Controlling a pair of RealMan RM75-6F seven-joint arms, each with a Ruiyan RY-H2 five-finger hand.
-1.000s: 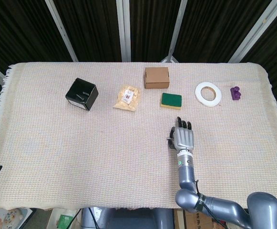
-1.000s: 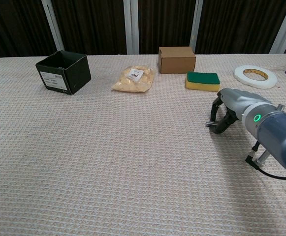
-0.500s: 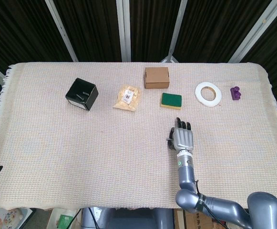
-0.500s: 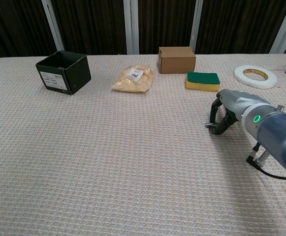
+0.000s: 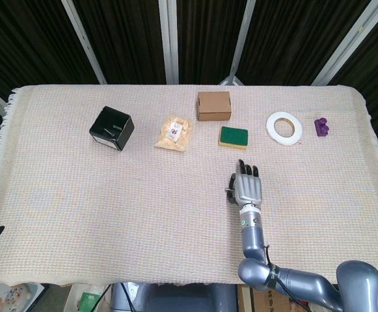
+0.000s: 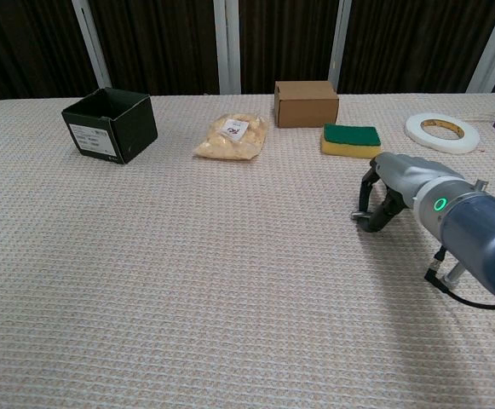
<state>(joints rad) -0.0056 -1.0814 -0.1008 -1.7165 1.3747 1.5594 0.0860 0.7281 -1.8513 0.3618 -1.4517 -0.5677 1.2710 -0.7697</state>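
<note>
I have my right hand (image 5: 248,189) low over the surface (image 5: 71,188), palm down, its dark fingers (image 6: 368,192) curled downward toward the cloth and holding nothing; from the chest view I cannot tell whether the tips touch the weave. My left hand just shows at the left edge of the head view.

Nearest ahead of the hand lies one sponge (image 5: 233,136), a flat rectangular block with a green scouring top and a yellow foam layer beneath (the two layers read best from the chest view). It sits near the fingers but apart from them, just in front of one plain brown cardboard box (image 5: 214,105), closed and squarish.

To the right of the sponge lies one roll of white tape (image 5: 283,126), a flat ring with an open centre, and beyond it, near the right edge, one small purple object (image 5: 321,126), blocky in shape, too small for me to name further.

To the left of the sponge is one clear plastic bag (image 5: 175,132) of pale yellowish pieces, lumpy and crinkled, with a small white label on top. Further left stands one black cardboard box (image 5: 112,128), open at the top, with a white printed label on its side.

The surface is covered by a cream cloth with a coarse waffle weave and a fringed left edge.
</note>
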